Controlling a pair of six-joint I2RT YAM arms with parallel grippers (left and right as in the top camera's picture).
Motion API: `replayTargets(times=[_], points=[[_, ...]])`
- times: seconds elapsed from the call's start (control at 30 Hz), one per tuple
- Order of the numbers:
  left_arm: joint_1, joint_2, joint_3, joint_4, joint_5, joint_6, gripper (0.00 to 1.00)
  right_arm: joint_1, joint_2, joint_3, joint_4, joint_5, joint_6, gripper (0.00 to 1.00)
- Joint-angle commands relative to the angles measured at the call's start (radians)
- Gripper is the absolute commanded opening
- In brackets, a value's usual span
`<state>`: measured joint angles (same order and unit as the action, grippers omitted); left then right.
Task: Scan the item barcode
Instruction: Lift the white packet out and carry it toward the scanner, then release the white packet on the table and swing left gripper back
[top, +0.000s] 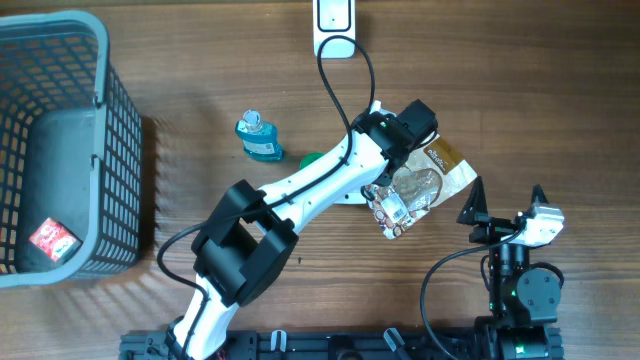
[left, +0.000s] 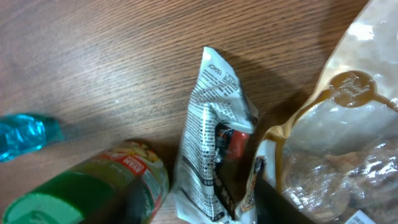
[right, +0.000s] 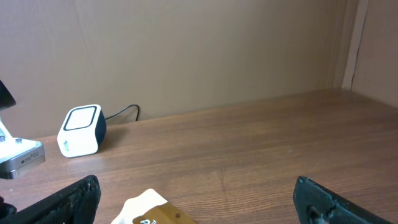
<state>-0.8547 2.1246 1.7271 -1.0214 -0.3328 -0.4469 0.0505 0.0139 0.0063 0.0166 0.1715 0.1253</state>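
The step in hand looks like the pick-up that comes before the scan: nothing is at the barcode scanner (top: 334, 18) yet. The item, a crumpled printed packet (left: 214, 137), lies flat on the tabletop (top: 520, 70), well short of the scanner on the robot's side and somewhat to its right. A clear snack bag (left: 336, 143) touches the packet on its right side. The left hand (left: 202, 208) hangs over the packet with its fingers partly apart, straddling its lower end. It does not visibly pinch the packet. The right hand (top: 505, 203) is spread wide and empty, farther from the scanner than the packet is. A green-lidded jar (left: 87, 186) and a blue bottle (left: 25, 134) stand beside the packet. Fine print covers the packet, but no barcode can be made out. The next move probably calls for the left hand to open and move away, leaving the packet on the table.
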Motion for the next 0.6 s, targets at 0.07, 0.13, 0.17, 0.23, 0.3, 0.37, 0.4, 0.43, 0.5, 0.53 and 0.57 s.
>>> replayTargets(times=[0.07,0.13,0.17,0.23,0.3,0.37,0.4,0.43,0.5,0.53,0.57], points=[[0.002,-0.069,0.043,-0.039,-0.05,-0.002,0.84,-0.003,-0.004,-0.001,0.005,-0.016,-0.017,1.0],[0.003,-0.116,0.105,-0.079,-0.062,-0.002,0.87,-0.003,-0.004,-0.001,0.005,-0.016,-0.018,1.0],[0.004,-0.137,0.136,-0.095,-0.062,0.003,0.91,-0.003,-0.004,-0.001,0.005,-0.016,-0.017,1.0],[0.013,-0.204,0.243,-0.133,-0.061,0.048,0.96,-0.003,-0.004,-0.001,0.005,-0.016,-0.018,1.0],[0.028,-0.262,0.353,-0.169,-0.061,0.066,1.0,-0.003,-0.004,-0.001,0.005,-0.016,-0.018,1.0],[0.057,-0.322,0.476,-0.2,-0.058,0.074,1.0,-0.003,-0.004,-0.001,0.005,-0.016,-0.017,1.0],[0.082,-0.357,0.544,-0.212,-0.038,0.08,1.0,-0.003,-0.004,-0.001,0.005,-0.016,-0.018,1.0],[0.108,-0.385,0.592,-0.224,-0.006,0.1,1.0,-0.003,-0.004,-0.001,0.005,-0.016,-0.017,1.0],[0.182,-0.444,0.661,-0.263,0.018,0.103,1.0,-0.003,-0.004,-0.001,0.005,-0.016,-0.018,1.0],[0.242,-0.481,0.677,-0.296,0.017,0.101,1.0,-0.003,-0.004,-0.001,0.005,-0.016,-0.018,1.0],[0.3,-0.511,0.678,-0.328,0.013,0.085,1.0,-0.003,-0.004,-0.001,0.005,-0.016,-0.017,1.0]])
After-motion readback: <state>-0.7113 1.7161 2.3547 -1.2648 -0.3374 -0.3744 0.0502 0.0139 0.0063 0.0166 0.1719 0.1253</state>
